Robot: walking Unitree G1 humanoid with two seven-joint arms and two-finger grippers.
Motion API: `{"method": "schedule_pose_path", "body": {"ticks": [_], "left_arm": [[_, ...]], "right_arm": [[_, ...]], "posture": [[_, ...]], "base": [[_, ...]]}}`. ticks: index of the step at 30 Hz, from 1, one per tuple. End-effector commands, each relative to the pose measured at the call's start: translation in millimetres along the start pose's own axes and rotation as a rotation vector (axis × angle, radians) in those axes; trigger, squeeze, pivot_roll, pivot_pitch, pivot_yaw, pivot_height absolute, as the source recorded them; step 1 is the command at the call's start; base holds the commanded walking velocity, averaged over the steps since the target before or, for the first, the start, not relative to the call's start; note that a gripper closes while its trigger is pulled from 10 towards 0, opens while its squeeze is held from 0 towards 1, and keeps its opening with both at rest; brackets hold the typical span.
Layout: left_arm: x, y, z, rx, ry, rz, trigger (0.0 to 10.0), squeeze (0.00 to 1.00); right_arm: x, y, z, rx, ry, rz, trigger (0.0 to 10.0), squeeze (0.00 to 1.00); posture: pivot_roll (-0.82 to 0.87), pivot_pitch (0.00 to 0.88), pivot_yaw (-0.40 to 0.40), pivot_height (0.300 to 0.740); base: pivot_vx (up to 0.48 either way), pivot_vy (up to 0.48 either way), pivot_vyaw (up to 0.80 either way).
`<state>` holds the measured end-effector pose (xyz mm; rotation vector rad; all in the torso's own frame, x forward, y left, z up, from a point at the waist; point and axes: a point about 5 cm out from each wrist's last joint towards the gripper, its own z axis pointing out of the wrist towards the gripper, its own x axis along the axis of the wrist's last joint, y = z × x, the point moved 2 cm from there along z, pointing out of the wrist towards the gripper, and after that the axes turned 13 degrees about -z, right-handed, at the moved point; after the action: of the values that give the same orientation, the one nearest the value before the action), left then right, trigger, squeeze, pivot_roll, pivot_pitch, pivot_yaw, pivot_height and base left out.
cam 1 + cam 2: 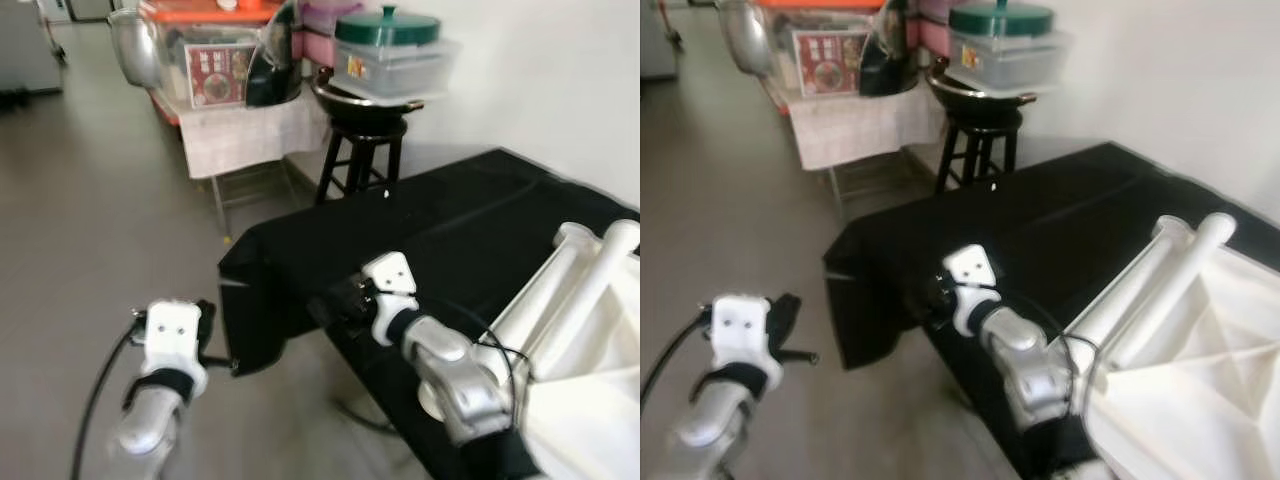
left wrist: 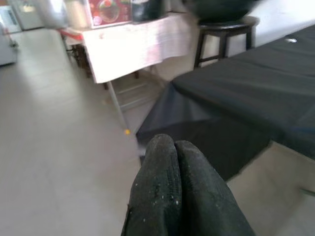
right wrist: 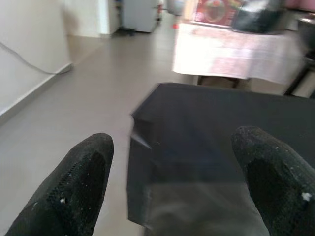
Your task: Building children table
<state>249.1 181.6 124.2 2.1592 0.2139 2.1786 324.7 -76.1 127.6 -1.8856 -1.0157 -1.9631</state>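
White table legs [image 1: 585, 285], two rounded tubes, lie side by side on the upturned white table top [image 1: 1200, 390] at the robot's right, resting on a low surface draped in black cloth [image 1: 450, 225]. Leg ends point away toward the wall. No brand or readable writing on them.

Right gripper [image 3: 172, 191] is over the near corner of the black cloth, fingers [image 3: 74, 187] spread wide, nothing between them. Right arm [image 1: 455, 375] is bent at the elbow, reaching forward-left over the cloth edge, with the legs just beside its elbow.

Left gripper [image 2: 177, 191] has its fingers pressed together, empty, held above bare floor [image 1: 90, 190], near the cloth's hanging corner but apart from it. Left forearm points forward, white wrist housing [image 1: 172, 335] up, black cable trailing down.

Farther back: black stool [image 1: 360, 150] carrying a wok and a clear box with a green lid [image 1: 388, 28]. Beside it a table with a white cover [image 1: 245, 130] holds a red-framed food picture [image 1: 215, 72]; text too blurred to read.
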Motion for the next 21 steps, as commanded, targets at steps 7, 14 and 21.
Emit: {"method": "schedule_pose_path", "body": {"ticks": [7,14,21], "left_arm": [[-1.7,4.9,-0.1,-0.027,-0.009,-0.015,10.0,0.0],[-3.1,4.5,0.3,-0.031,-0.012,-0.024,10.0,0.0],[-3.7,4.3,0.3,-0.034,-0.012,-0.021,10.0,0.0]], "right_arm": [[-4.5,6.3,-6.0,-0.019,-0.008,-0.001,10.0,0.0],[-3.3,5.3,-6.2,-0.012,0.003,-0.013,10.0,0.0],[-2.9,4.7,-6.2,-0.009,0.008,-0.02,10.0,0.0]], "posture": [[-0.26,0.014,-0.064,0.74],[-0.26,0.011,-0.064,0.74],[-0.24,0.005,-0.064,0.74]], "base": [[0.0,0.0,-0.8],[0.0,0.0,-0.8],[0.0,0.0,-0.8]]}}
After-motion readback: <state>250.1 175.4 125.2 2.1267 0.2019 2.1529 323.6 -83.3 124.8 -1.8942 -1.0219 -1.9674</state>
